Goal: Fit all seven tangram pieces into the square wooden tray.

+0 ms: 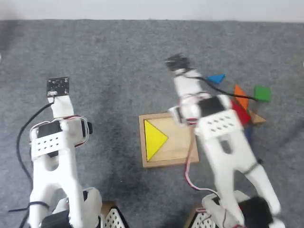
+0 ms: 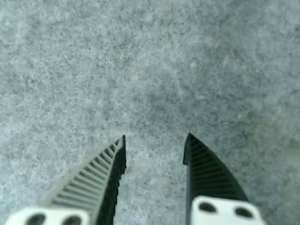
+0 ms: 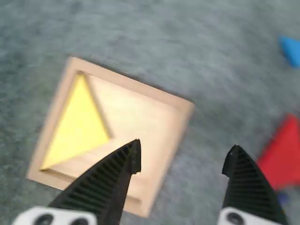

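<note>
Above the tray [image 3: 183,108]: right gripper [image 3: 183,161], jaws apart, empty; left gripper [image 2: 154,150] likewise, over carpet [image 2: 140,56]. Red piece [image 3: 281,154] likely next: straddle squarely, pinch opposite edges.

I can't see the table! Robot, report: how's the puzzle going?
Left gripper, right gripper: open, empty. Yellow triangle in tray. Red piece, blue piece outside. Path clear.

Grey speckled felt-like covering [image 1: 109,57] over the whole table, fine nubby texture in both wrist views. Pale plain strip [image 1: 152,8] along the far edge in high view, wall or bare surface, can't tell which. Soft, even light, no hard shadows.
</note>
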`<state>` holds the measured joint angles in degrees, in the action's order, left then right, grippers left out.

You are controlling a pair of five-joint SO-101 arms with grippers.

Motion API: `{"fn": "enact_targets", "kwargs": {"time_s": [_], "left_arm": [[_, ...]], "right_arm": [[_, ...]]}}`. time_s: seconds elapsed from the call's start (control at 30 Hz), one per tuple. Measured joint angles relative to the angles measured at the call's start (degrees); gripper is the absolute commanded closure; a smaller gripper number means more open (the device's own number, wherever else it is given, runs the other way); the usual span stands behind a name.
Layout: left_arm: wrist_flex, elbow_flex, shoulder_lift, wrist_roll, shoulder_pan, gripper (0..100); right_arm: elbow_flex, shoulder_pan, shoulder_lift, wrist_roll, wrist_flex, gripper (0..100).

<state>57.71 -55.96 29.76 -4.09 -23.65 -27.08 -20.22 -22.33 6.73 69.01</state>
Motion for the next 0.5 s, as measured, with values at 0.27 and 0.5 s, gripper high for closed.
{"fn": "enact_targets", "kwargs": {"time_s": [0.27,0.5], "left_arm": [[-2.90,-1.85,0.00,0.00,0.00,80],[-3.08,-2.20,0.00,0.00,0.00,80]], "right_arm": [[0.97,20.92,1.49,10.55,0.97,70.1],[10.81,28.22,15.21,18.20,2.46,70.0]]}}
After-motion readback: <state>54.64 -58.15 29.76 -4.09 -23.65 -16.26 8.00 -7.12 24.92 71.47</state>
